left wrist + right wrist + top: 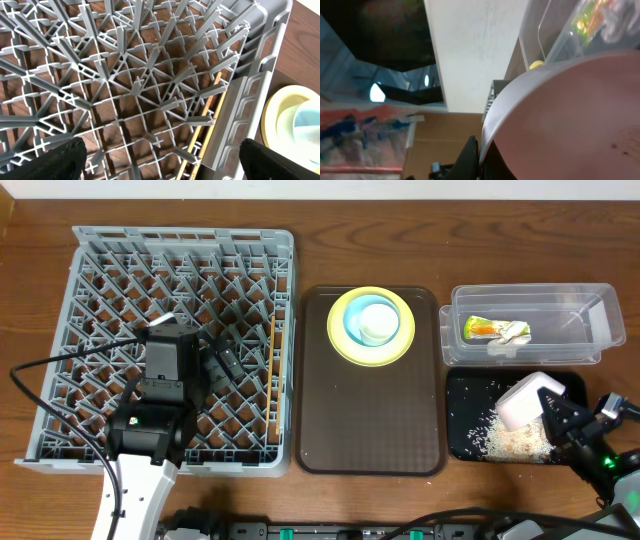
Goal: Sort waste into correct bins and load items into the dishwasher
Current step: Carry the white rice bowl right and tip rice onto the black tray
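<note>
My right end effector (560, 415) pinches the white bowl (525, 402) by its rim, tipped over the black tray (462, 442) beneath it. I'd tilt steeply and shake gently so the crumbs (505, 442) land inside. My left end effector (222, 358) hangs spread above the rack (100, 280).

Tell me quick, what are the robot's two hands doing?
Left gripper: open, holding nothing.
Right gripper: closed on the white bowl.

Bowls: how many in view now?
2. A light blue bowl sits on the yellow plate; a white bowl is tipped in the right gripper over the black tray. Stacking could hide another.
</note>
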{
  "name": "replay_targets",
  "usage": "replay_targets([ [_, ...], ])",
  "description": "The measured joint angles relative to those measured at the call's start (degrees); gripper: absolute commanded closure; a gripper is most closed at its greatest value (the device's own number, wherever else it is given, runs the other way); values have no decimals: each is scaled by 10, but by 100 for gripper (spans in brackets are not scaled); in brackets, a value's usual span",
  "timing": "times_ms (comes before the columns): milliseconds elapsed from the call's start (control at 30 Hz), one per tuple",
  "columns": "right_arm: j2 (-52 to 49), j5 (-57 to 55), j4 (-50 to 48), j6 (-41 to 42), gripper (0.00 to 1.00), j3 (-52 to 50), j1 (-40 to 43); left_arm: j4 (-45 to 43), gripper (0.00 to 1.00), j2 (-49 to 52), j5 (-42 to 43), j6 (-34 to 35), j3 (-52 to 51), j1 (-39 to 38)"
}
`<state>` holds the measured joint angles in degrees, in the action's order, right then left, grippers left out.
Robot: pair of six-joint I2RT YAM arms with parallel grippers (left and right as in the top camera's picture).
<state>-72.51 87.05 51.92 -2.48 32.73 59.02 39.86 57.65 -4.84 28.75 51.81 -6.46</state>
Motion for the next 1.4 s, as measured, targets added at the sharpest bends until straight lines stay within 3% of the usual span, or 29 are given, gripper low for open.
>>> replay_targets([
  [133,0,0,-28,4,99,-1,0,0,1,0,0,0,0,0],
  [233,0,1,23,16,99,-2,0,0,1,0,0,0,0,0],
  [367,-2,-3,-15,22,99,-3,3,0,1,0,0,0,0,0],
  [467,-2,-3,25,27,99,-3,3,0,1,0,0,0,0,0],
  [600,-2,-5,-30,29,99,-3,3,0,1,0,0,0,0,0],
  [933,-2,-38,-29,29,99,0,-16,0,1,0,0,0,0,0],
  [1233,22,-189,48,30,99,131,-144,0,1,0,0,0,0,0],
  [1400,58,-357,75,43,99,225,-318,0,1,0,0,0,0,0],
])
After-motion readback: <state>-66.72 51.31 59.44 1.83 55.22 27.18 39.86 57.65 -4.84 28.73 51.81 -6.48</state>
